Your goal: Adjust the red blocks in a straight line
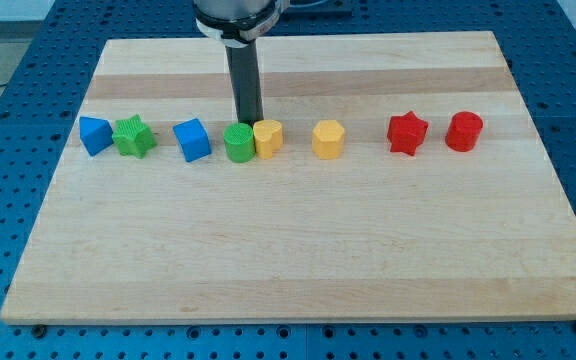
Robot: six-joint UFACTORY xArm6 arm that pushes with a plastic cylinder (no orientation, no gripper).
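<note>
Row, left to right: blue block [94,135], green star [134,136], blue cube [192,140], green cylinder [238,143], yellow block [268,138], yellow hexagon [328,139].
Rod: no gripper; my tip [249,122] sits just above the green cylinder and yellow block.
Red blocks: red star [406,133] and red cylinder [463,131], near each other, right of centre.

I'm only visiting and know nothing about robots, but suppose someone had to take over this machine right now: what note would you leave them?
My tip: no end effector, just a rod. It rests at the top edge of the row, right behind the green cylinder and the yellow block touching it.
Job's things: red star and red cylinder sit side by side, slightly apart, at the view's right end of the row on the wooden board, far from my tip.
Done: the two reds look roughly level with each other.
Left: check their alignment and nudge if needed; my tip must first travel right, past the other yellow block.
</note>
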